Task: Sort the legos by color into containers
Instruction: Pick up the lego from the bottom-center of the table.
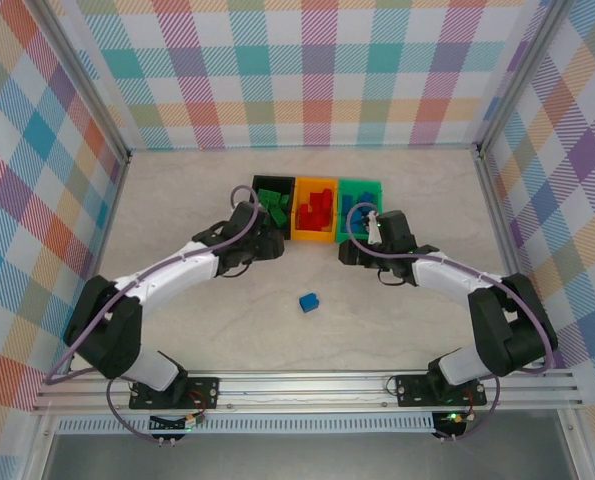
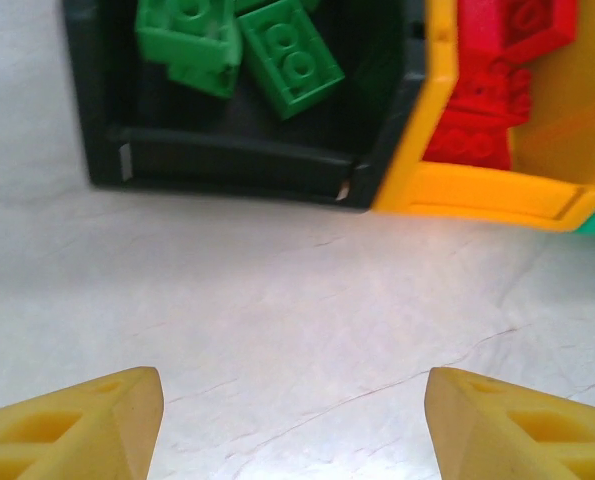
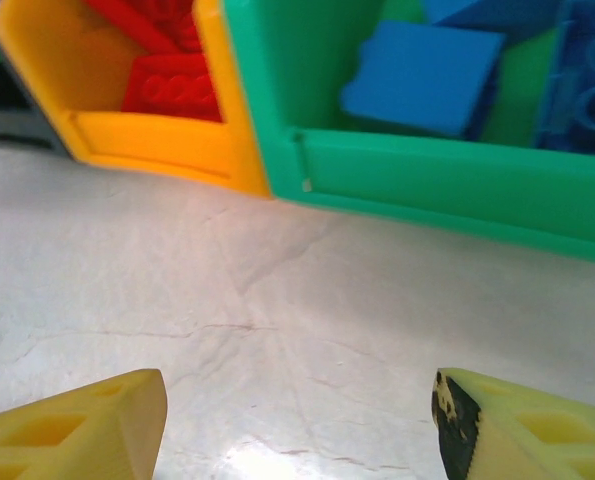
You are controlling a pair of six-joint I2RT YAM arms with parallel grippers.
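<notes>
The left arm [image 1: 167,275] reaches up and rightward from its base. The left gripper [image 2: 292,400] hangs just in front of the black bin [image 2: 227,160], jaws wide and empty. Green legos [image 2: 287,60] lie in that bin, red legos [image 1: 317,208] in the orange bin [image 1: 314,237] and blue legos [image 3: 422,75] in the green bin [image 3: 427,185]. One blue lego [image 1: 308,301] sits on the table [image 1: 177,220], well in front of the orange bin. The right arm [image 1: 457,275] bends leftward, and the right gripper [image 3: 297,400] hangs just in front of the green bin, jaws wide and empty.
</notes>
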